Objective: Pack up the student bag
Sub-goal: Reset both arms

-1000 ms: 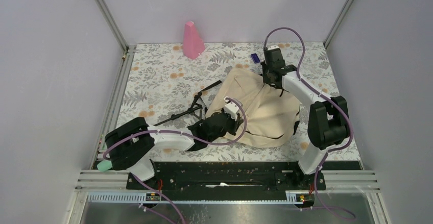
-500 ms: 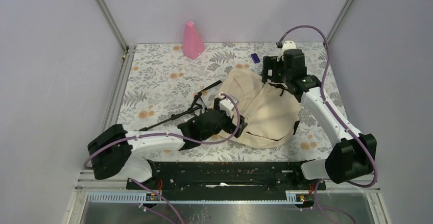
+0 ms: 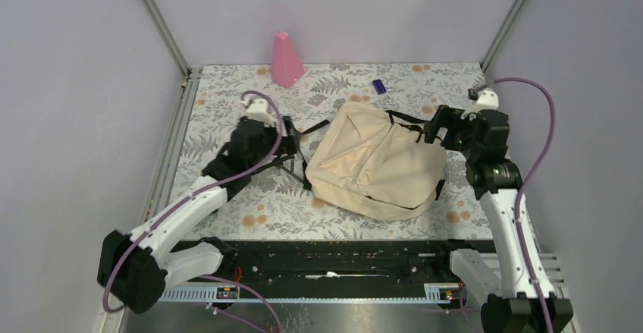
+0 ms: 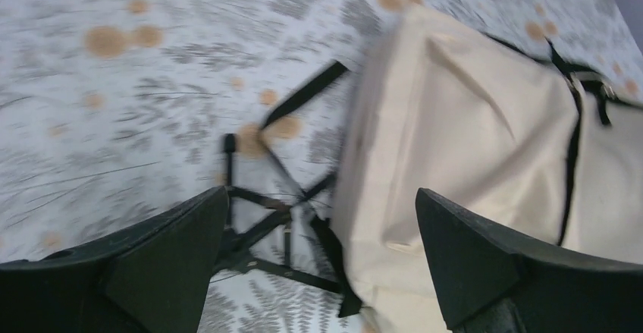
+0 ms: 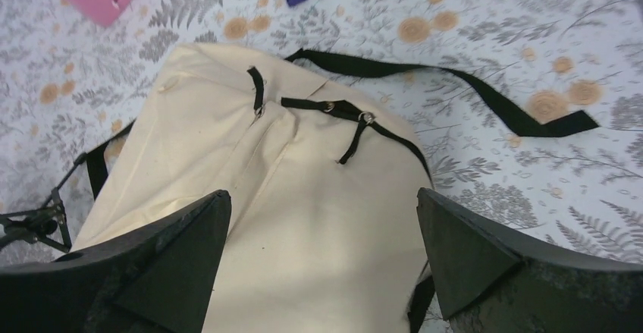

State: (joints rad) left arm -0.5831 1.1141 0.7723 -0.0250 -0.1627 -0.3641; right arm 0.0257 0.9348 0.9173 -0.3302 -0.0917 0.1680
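Observation:
The student bag (image 3: 379, 158) is a large beige fabric pack that lies flat in the middle of the flowered table, with its black straps (image 3: 277, 164) trailing to its left. My left gripper (image 3: 292, 142) hovers above those straps (image 4: 280, 219), just left of the bag (image 4: 470, 120), open with nothing between its fingers. My right gripper (image 3: 432, 127) hangs over the bag's right upper corner, also open and empty. In the right wrist view the bag (image 5: 288, 196) fills the space below the gripper (image 5: 322, 195), and a long black strap (image 5: 455, 83) lies loose on the table.
A pink cone-shaped object (image 3: 286, 60) stands at the back of the table. A small blue item (image 3: 378, 86) lies behind the bag. Metal frame posts and grey walls close in the table's left, right and back sides.
Both grippers have opened and let go of the bag. The left arm swung back to the left, the right arm drew off to the right, and the bag settled flat.

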